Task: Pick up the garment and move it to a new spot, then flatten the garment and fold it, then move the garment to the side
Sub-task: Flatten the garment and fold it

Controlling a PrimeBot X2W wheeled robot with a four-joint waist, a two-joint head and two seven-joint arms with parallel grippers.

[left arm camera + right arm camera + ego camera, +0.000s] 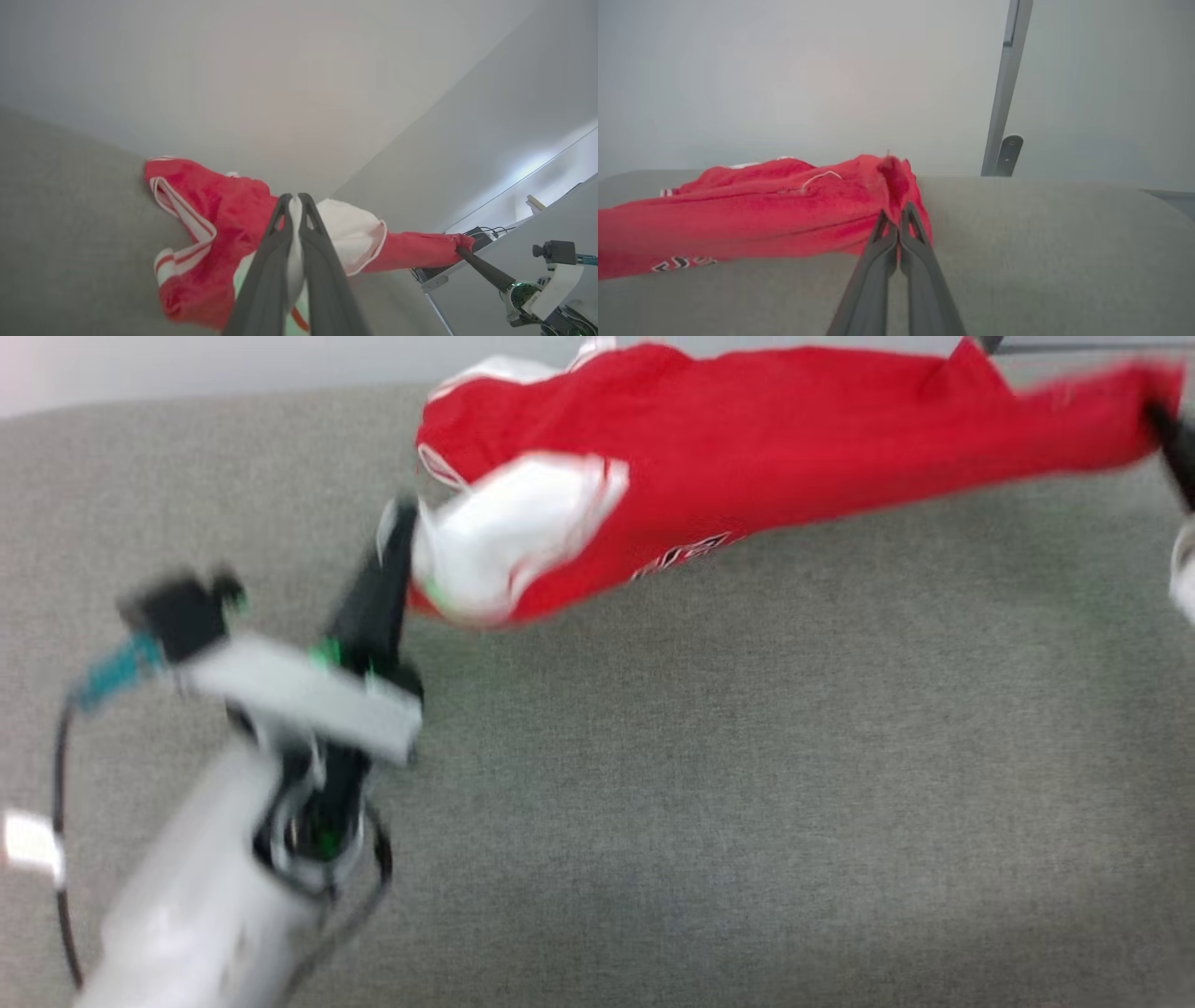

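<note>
The garment (747, 457), a red jersey with white lining and striped trim, hangs stretched between my two grippers above the grey surface. My left gripper (403, 518) is shut on its left end, where the white lining shows. In the left wrist view the garment (210, 224) bunches around my left gripper (294, 200), whose fingers pinch white cloth. My right gripper (1158, 415) is shut on the right end at the frame's edge. In the right wrist view the garment (761, 210) trails left from my right gripper (896, 219). The picture is blurred by motion.
A grey fabric surface (747, 784) spreads under the garment, with a pale wall behind its far edge. A metal post (1006, 88) with a bracket stands behind the surface. In the left wrist view a desk edge with a dark device and cables (481, 233) lies beyond my right arm.
</note>
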